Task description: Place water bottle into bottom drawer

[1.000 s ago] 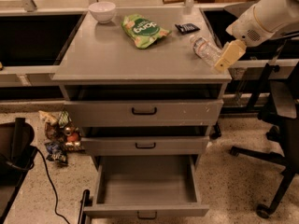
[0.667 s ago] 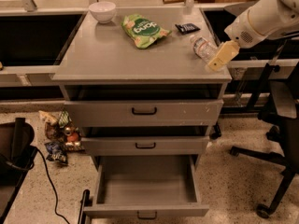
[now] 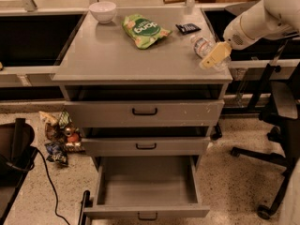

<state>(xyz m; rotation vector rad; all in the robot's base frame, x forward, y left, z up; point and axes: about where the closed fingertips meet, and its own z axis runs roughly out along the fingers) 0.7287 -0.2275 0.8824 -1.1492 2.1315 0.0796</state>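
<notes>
The water bottle (image 3: 200, 44) lies on its side on the grey cabinet top (image 3: 117, 55), near the right front corner, clear with a white-and-red label. My gripper (image 3: 214, 56), tan-coloured on a white arm coming in from the upper right, sits at the bottle's near end and covers part of it. The bottom drawer (image 3: 146, 212) is pulled far out below, and its grey box interior holds nothing.
A white bowl (image 3: 102, 11), a green snack bag (image 3: 143, 30) and a small dark packet (image 3: 188, 28) lie on the cabinet top. The two upper drawers (image 3: 144, 112) stand slightly ajar. A black office chair (image 3: 281, 125) stands at the right. Snack packs (image 3: 58, 135) and a cable lie on the floor at the left.
My gripper has moved a little to the left, closer over the bottle's near end. The bottle and drawers have not moved.
</notes>
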